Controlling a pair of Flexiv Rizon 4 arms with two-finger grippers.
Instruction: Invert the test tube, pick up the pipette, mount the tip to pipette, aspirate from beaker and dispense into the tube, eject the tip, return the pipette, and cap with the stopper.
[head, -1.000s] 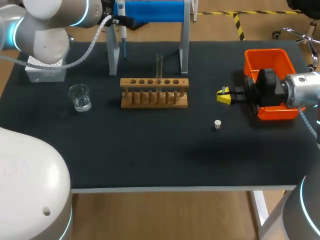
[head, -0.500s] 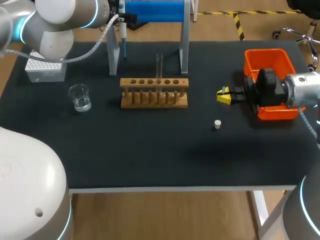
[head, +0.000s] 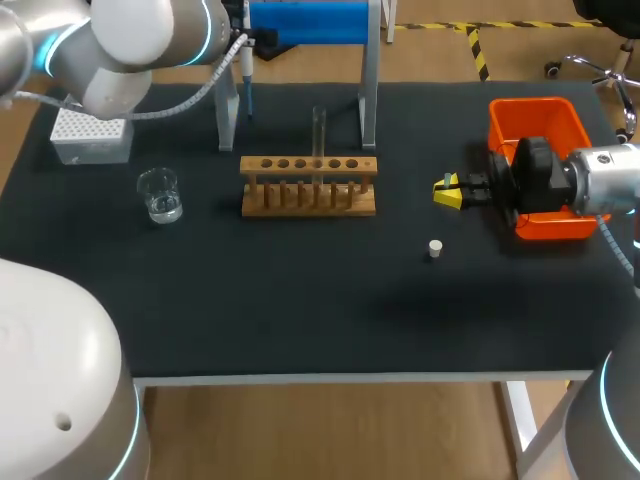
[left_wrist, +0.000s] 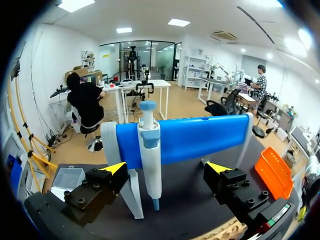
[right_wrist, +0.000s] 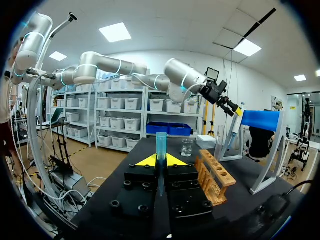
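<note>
The white and blue pipette hangs on the blue bar of its stand. My left gripper is open just in front of it, one yellow-tipped finger on each side, neither touching. A clear test tube stands upright in the wooden rack. The beaker with a little liquid sits left of the rack, and the tip box is behind it. A white stopper lies on the mat. My right gripper hovers above it, shut on a thin bluish tube.
An orange bin stands at the right, partly behind my right wrist. The stand's grey legs rise behind the rack. The black mat in front of the rack is bare.
My left arm has swung right towards the pipette stand, uncovering more of the tip box. The right arm and the things on the table have not moved.
</note>
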